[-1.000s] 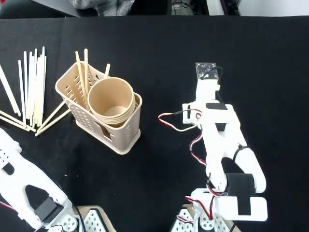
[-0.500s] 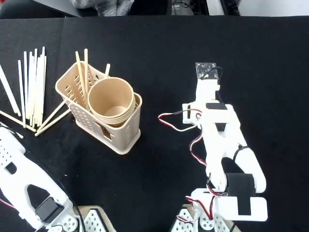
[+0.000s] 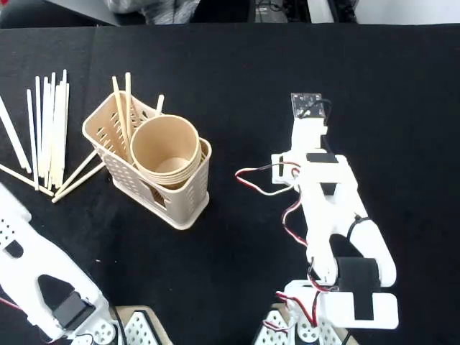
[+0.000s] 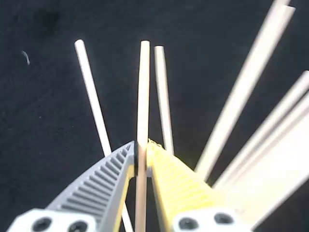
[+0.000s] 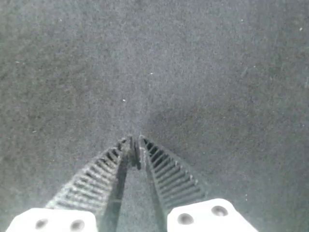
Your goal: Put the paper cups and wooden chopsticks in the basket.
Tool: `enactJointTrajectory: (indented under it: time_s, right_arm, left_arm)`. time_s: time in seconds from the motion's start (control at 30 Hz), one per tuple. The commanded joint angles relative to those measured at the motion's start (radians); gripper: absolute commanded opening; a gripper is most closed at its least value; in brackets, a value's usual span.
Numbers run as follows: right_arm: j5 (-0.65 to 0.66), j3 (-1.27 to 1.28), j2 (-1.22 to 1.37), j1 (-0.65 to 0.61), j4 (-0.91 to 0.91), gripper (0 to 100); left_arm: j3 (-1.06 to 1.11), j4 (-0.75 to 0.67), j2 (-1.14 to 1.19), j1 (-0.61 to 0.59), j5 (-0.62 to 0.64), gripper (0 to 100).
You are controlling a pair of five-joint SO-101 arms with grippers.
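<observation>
Chopsticks (image 3: 129,100) stood upright in the basket (image 3: 188,194) left of centre, just beside stacked paper cups (image 3: 165,147) nested inside it. A spread of loose chopsticks (image 3: 47,129) lay at the far left of the black surface (image 3: 251,65). The left pincer (image 4: 141,145) was clamped on a single chopstick (image 4: 144,87). The right pincer (image 5: 134,145) was closed, empty, above the surface.

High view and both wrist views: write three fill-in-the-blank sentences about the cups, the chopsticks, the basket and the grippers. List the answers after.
1. The left gripper is ____ on a pale wooden chopstick.
2. The stacked tan paper cups stand ____ the cream slotted plastic basket.
3. The right gripper, fingers together over the black table, holds ____.

Missing words: shut; inside; nothing.
</observation>
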Motion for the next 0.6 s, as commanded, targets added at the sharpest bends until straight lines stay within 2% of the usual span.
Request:
enactJointTrajectory:
  time_s: [0.0, 0.2, 0.43, 0.57]
  right_arm:
    - [-0.003, -0.002, -0.024, -0.012, -0.015, 1.5]
    - [-0.003, -0.002, -0.024, -0.012, -0.015, 1.5]
    - [-0.003, -0.002, -0.024, -0.012, -0.017, 1.5]
    - [-0.003, -0.002, -0.024, -0.012, -0.015, 1.5]
  left_arm:
    - [0.065, 0.038, -0.161, 0.019, -0.063, 3]
    - [0.429, 0.038, -0.370, 0.047, -0.141, 3]
    - [0.845, 0.029, -0.799, 0.147, -0.157, 3]
    - [1.069, -0.075, -1.022, 0.223, -0.157, 3]
